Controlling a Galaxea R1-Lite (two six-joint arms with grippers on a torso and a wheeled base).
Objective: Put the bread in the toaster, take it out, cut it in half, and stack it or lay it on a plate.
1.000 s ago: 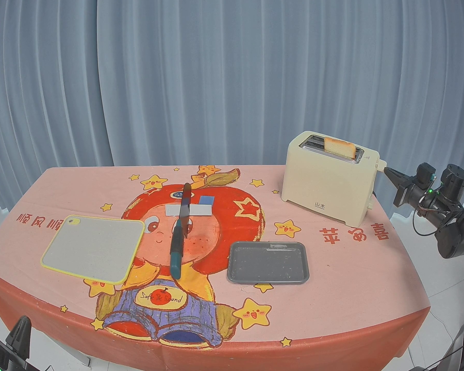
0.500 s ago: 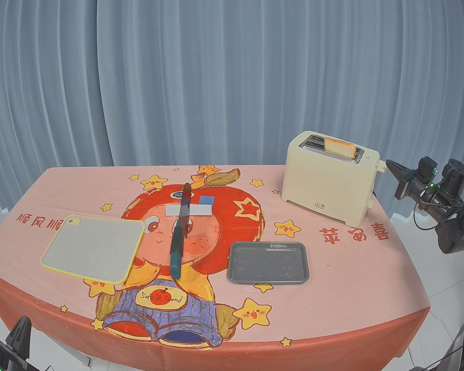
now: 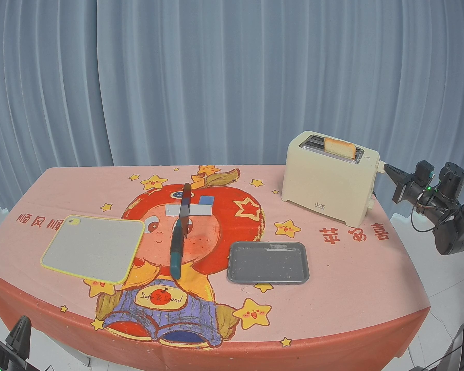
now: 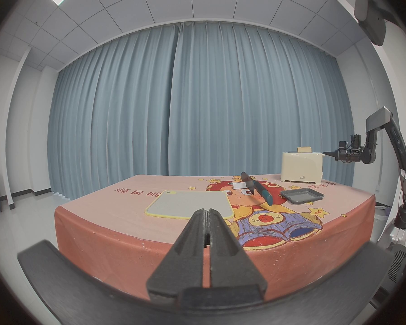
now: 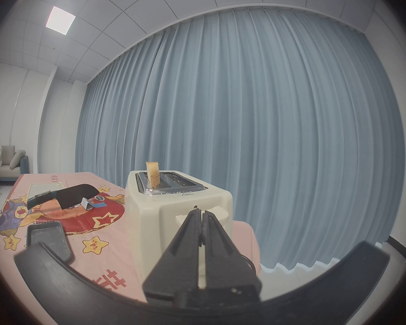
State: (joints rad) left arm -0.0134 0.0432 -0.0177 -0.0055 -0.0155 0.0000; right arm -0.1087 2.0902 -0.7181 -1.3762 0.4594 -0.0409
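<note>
While the right gripper (image 3: 387, 169) sits closed and empty just beside the toaster (image 3: 319, 181), we note the bread (image 3: 339, 147) standing upright at ten o'clock from it, long edge along the toaster.

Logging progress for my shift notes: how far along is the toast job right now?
Done: bread sits in the toaster slot, top poking out. In hand: the shut right gripper is by the side lever. To do: removal, cutting, plating; the knife lies ungripped between cutting board and plate.
</note>
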